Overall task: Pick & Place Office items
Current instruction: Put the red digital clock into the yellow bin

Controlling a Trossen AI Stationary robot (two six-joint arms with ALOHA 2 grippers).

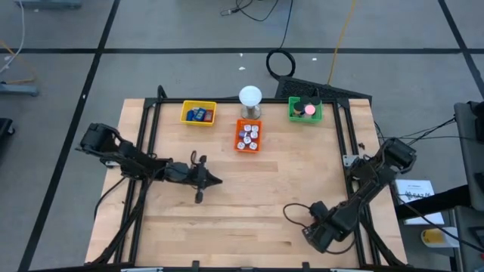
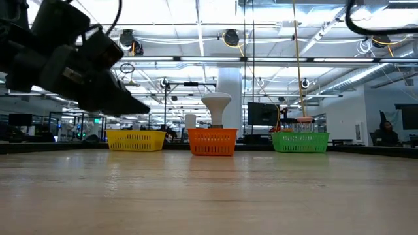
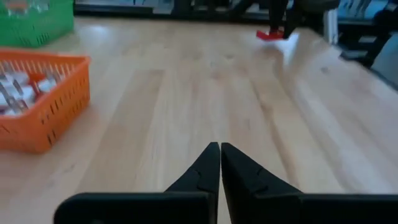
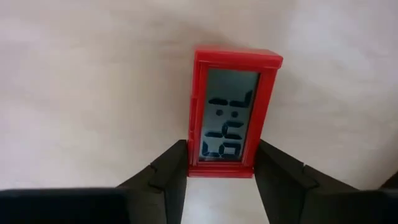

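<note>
Both right gripper (image 4: 221, 171) jaws flank a red clock (image 4: 231, 114); left gripper (image 3: 220, 149) jaws pressed together

Both arms are matte black, built of boxy joint housings linked by slim tubes, with thin black cables looping along them. The left gripper (image 3: 219, 163) ends in two tapered, wedge-shaped black fingers; the right gripper's (image 4: 221, 165) fingers are the same shape.

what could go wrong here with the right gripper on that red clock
The right gripper brackets only one end of the red clock, so most of its body sticks out past the fingers; it may pivot or slip when lifted. The trays, such as the orange tray, sit at the far edge, so a long carry gives a weak grip time to fail.
</note>
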